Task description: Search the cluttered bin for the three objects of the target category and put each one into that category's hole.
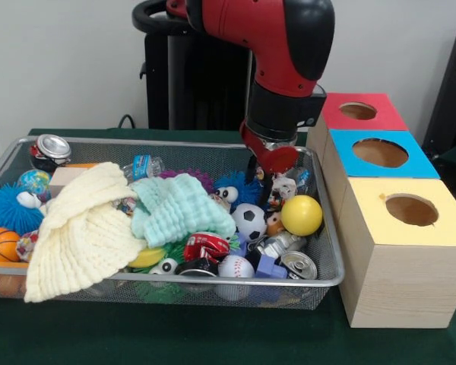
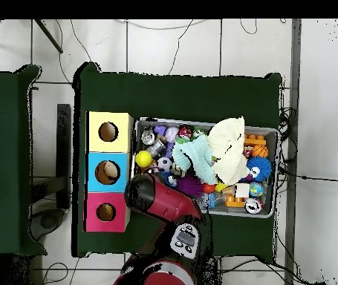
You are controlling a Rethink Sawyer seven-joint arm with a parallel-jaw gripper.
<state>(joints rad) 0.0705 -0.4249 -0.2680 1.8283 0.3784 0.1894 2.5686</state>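
A wire bin [image 1: 328, 228] holds a jumble of toys, balls, cans and cloths. My gripper [image 1: 267, 181] reaches down into its far right corner, just behind a yellow ball [image 1: 302, 215] and a soccer ball [image 1: 250, 220]. Its tip is sunk among small toys, and it is open. A baseball [image 1: 235, 267], a silver can [image 1: 298, 265] and a crushed red can [image 1: 205, 245] lie near the front rim. Right of the bin stand three wooden boxes with round holes: red [image 1: 357, 112], blue [image 1: 380, 153] and yellow [image 1: 410, 211]. In the overhead view the arm [image 2: 157, 197] covers the gripper.
A cream cloth [image 1: 80, 228] and a mint cloth [image 1: 181, 209] drape over the bin's middle and hide what lies under them. At the left end sit a basketball [image 1: 0, 245], a blue fuzzy toy [image 1: 11, 207] and another can [image 1: 52, 148]. The boxes stand close against the bin's right wall.
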